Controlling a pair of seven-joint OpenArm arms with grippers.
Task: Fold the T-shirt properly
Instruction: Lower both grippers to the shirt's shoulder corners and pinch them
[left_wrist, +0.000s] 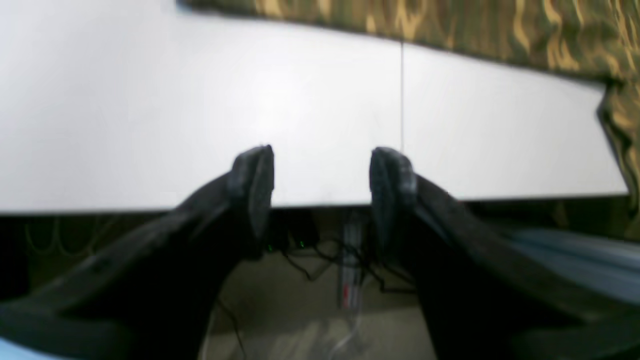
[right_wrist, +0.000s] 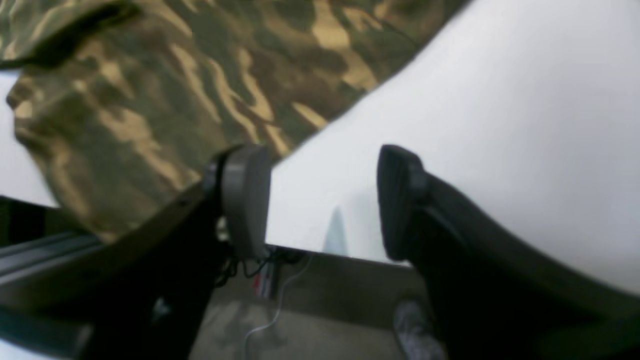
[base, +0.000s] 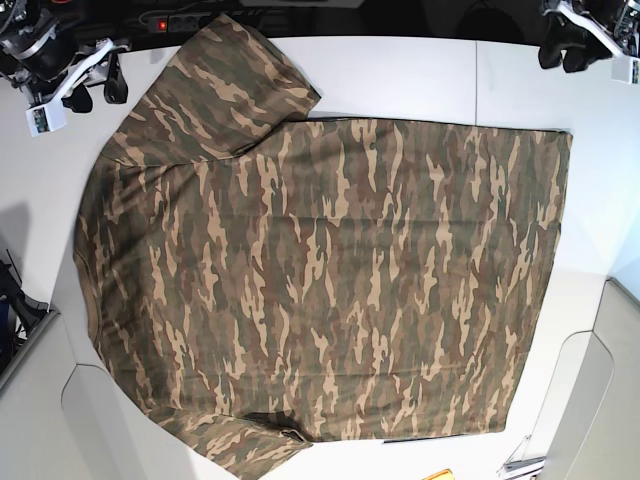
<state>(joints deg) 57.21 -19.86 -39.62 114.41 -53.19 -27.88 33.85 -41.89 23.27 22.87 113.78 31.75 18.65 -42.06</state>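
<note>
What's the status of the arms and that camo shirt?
Left gripper open, empty. Right gripper open, empty. T-shirt spread flat on table, unfolded. Nothing obstructing.

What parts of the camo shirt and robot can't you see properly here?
- T-shirt neckband: base view, not visible; the shirt lies flat on the table.
- Lower sleeve: base view, cut off by the bottom edge.
- Shirt print: both wrist views, blurred.
- Arms: base view, cropped at the top corners.

Most of the white table (base: 400, 75) is covered by the spread T-shirt (base: 330, 270). Bare strips are left along the far edge and at both ends. Passage at the far corners is taken up by the left gripper (base: 563, 55) and the right gripper (base: 97, 92).
</note>
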